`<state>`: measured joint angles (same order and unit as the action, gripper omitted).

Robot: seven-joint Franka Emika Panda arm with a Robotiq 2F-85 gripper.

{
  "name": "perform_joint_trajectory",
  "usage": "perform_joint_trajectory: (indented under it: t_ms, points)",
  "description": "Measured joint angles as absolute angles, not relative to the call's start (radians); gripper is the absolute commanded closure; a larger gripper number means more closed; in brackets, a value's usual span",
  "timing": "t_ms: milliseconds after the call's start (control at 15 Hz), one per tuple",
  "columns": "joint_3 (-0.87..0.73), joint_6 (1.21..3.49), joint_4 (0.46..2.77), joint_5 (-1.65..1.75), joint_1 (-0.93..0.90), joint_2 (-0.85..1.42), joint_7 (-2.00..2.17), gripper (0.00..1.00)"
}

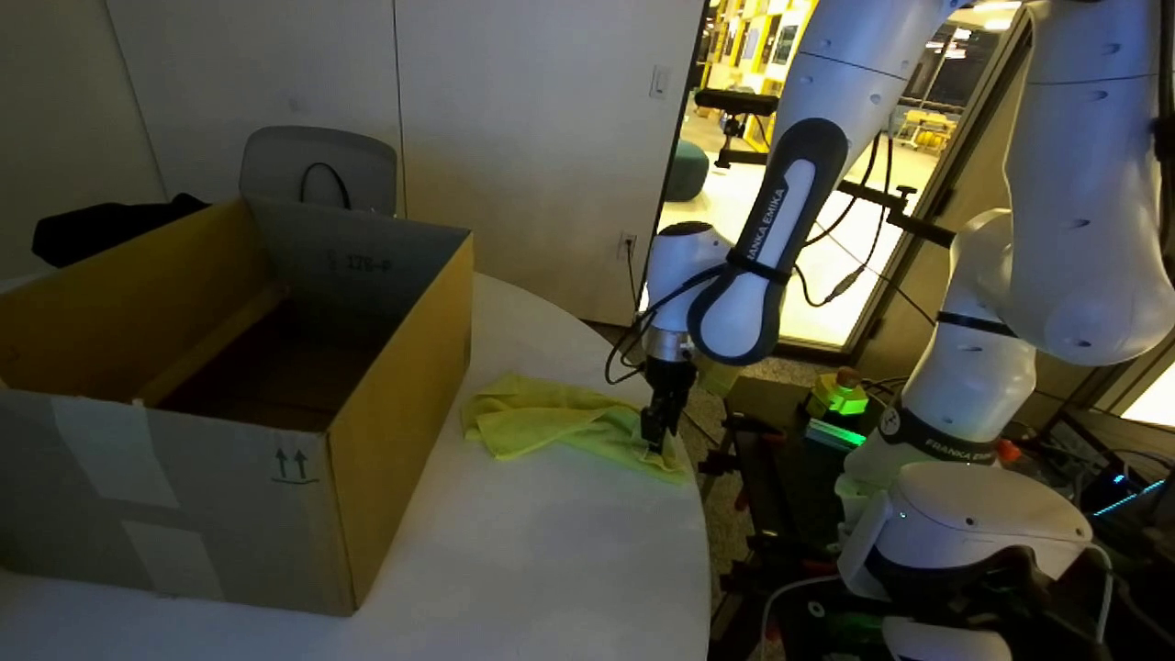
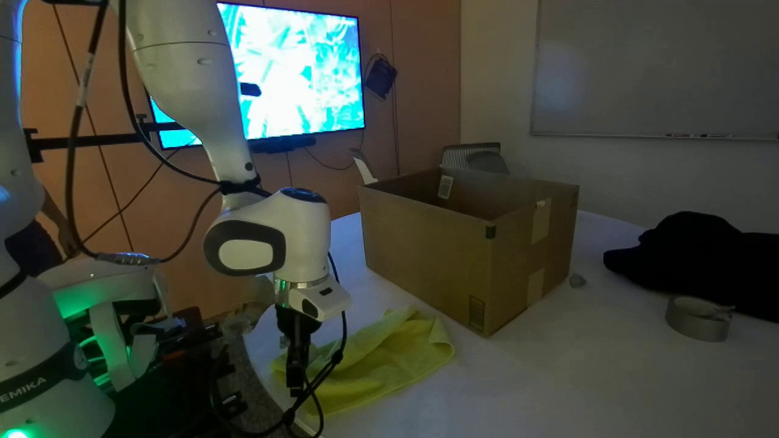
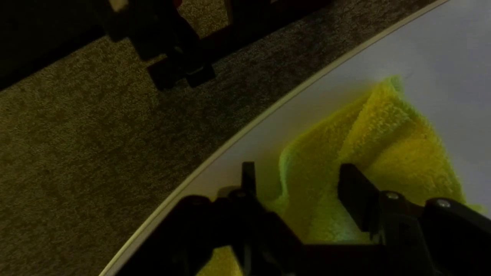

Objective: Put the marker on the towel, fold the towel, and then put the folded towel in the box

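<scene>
In an exterior view the towel [image 1: 542, 422] lies in loose folds on the table [image 1: 542, 578], just beside the box [image 1: 404, 413], which stands at its nine o'clock with its top open. Two arrows [image 1: 282, 464] point up on the box's near side, toward five o'clock. The gripper [image 1: 655, 441] points down at the towel's end between three and four o'clock, near the table's rim; the arm [image 1: 844, 83] rises from it toward one o'clock. A chair [image 1: 275, 170] stands behind the box, near one o'clock.

In the wrist view the fingers [image 3: 248, 178] stand apart, part of the towel showing between them. The nine o'clock tip shows beside the towel's rim, the three o'clock one over the towel. Whether either touches it I cannot tell. Beyond the table, carpet [image 3: 96, 134] shows from eight round to one o'clock.

In an exterior view a grey roll [image 2: 694, 328] lies near the box's four o'clock, just beside a black bundle [image 2: 688, 261] at three. A lit screen [image 2: 298, 73] hangs toward eleven. Where the marker is I cannot tell.
</scene>
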<state>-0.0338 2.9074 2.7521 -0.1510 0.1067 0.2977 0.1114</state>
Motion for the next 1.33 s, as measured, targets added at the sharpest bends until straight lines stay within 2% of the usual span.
perform_joint_trajectory:
  t_ms: [267, 933, 1133, 1333]
  points:
    - [-0.015, 2.908, 2.750, -0.151, 0.107, 0.300, 0.111, 0.99]
    - [-0.047, 2.913, 2.740, -0.101, 0.045, 0.285, 0.120, 0.99]
    - [-0.138, 2.929, 2.740, 0.016, -0.042, 0.243, 0.189, 0.99]
    - [-0.298, 2.953, 2.740, 0.240, -0.167, 0.174, 0.335, 0.99]
